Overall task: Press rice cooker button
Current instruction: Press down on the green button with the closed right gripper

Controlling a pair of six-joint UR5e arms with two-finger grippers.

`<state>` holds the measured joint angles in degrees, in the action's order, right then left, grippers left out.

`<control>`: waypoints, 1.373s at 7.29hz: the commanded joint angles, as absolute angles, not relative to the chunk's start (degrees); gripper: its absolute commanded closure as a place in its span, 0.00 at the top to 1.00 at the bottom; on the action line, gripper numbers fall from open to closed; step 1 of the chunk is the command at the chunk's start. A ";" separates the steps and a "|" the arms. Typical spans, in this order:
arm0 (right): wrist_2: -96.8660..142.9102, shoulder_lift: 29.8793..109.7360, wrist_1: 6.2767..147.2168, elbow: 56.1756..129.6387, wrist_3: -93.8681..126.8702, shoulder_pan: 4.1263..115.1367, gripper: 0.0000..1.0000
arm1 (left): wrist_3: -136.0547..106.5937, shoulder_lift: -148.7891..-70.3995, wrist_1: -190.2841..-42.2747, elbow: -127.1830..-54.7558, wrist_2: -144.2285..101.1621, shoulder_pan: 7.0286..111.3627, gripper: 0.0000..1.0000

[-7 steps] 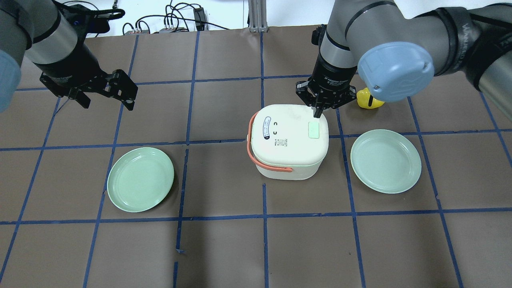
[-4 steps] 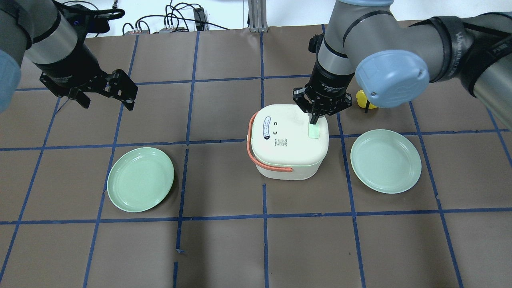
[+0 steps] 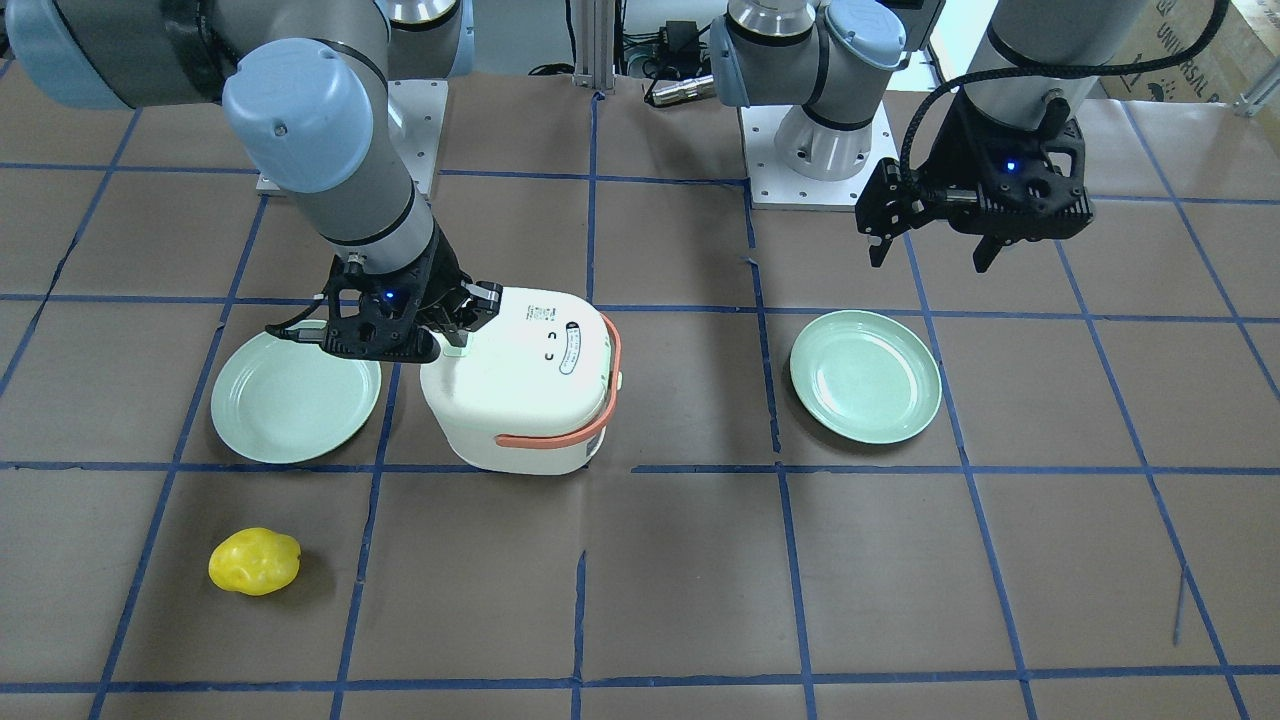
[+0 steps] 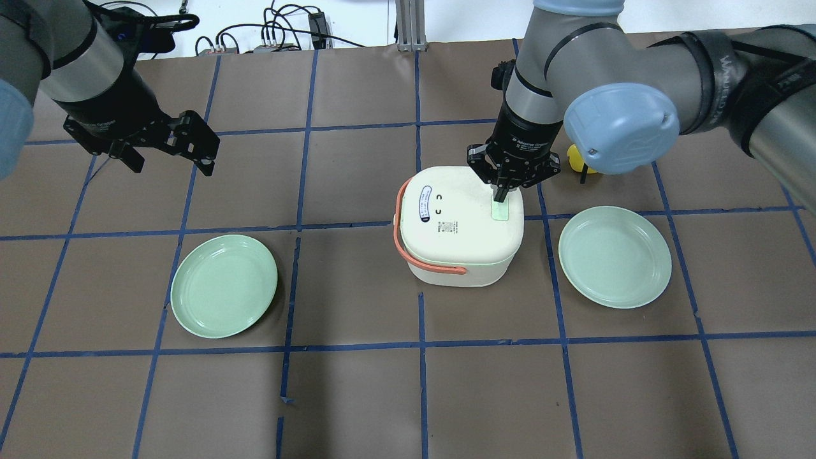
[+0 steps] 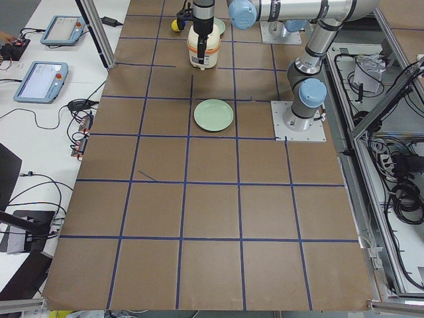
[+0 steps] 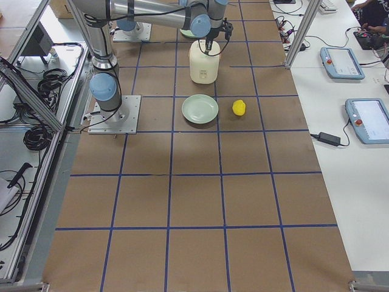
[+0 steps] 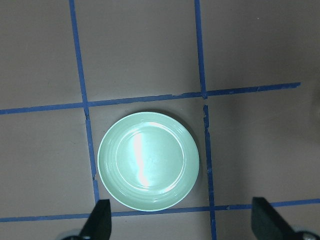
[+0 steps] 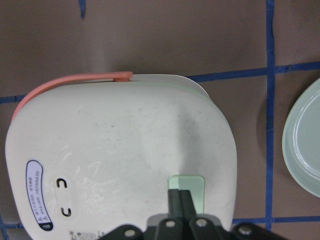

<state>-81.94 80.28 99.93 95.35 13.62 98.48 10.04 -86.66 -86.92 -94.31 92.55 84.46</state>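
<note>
Press step in hand: right gripper, fingers pinched together and holding nothing, tip on the green button at the lid edge of the rice cooker, mid-table. Next: push straight down (depth unclear). Left gripper spread wide, idle.

- A pale green plate lies flat on the brown, blue-taped table.
- A second pale green plate lies well apart from the first.
- A lumpy yellow fruit-like object sits near the second plate.
</note>
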 commanded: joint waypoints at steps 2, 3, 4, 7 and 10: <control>-82.09 79.72 100.02 95.36 13.10 98.35 0.13 | 10.02 -86.66 -86.92 -94.31 92.55 84.46 1.00; -82.00 79.19 100.54 95.27 12.92 98.35 0.13 | 10.11 -86.66 -86.92 -94.31 92.55 84.46 1.00; -81.91 78.67 102.20 95.27 13.01 98.35 0.13 | 10.02 -86.66 -86.92 -94.31 92.55 84.46 1.00; -81.83 78.66 102.30 95.27 12.92 98.35 0.13 | 10.02 -86.57 -86.92 -94.31 92.55 84.46 1.00; -82.00 78.40 102.39 95.36 12.83 98.35 0.13 | 10.11 -86.66 -86.92 -94.31 92.55 84.46 1.00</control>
<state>-81.86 78.52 102.33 95.34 12.85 98.35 10.04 -86.65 -86.92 -94.31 92.55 84.46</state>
